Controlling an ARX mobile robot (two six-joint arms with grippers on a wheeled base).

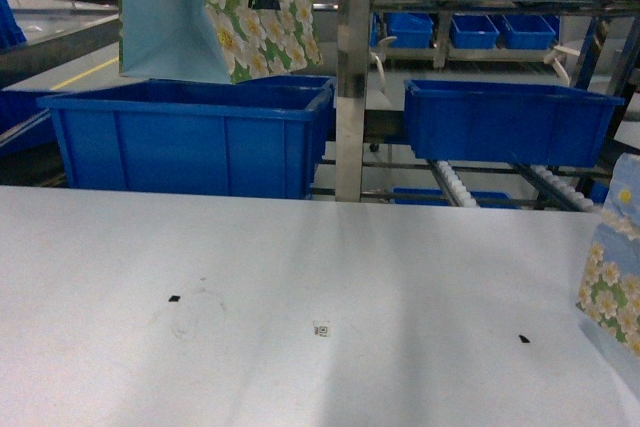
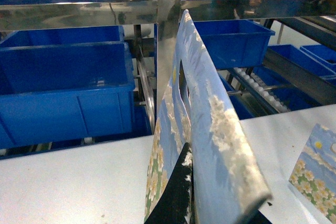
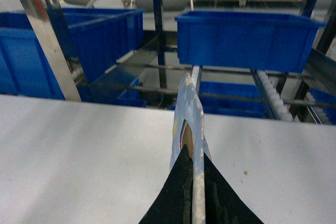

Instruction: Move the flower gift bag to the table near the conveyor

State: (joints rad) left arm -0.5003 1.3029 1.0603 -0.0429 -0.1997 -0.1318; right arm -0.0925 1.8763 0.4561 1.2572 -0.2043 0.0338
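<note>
Flower gift bag [image 1: 215,12] hangs high at the top left of the head view, up in the air over a blue bin [image 1: 190,137] on the conveyor [image 1: 455,185]. The white surface [image 1: 300,267] lies in front, with a second flowery bag [image 1: 610,287] at its right edge.

From the left wrist, the left end effector [image 2: 210,203] is clamped on the flower gift bag (down at its edge).

From the right wrist, the right end effector [image 3: 195,182] is pinched on the second flowery bag, which stands upright on the surface.
</note>
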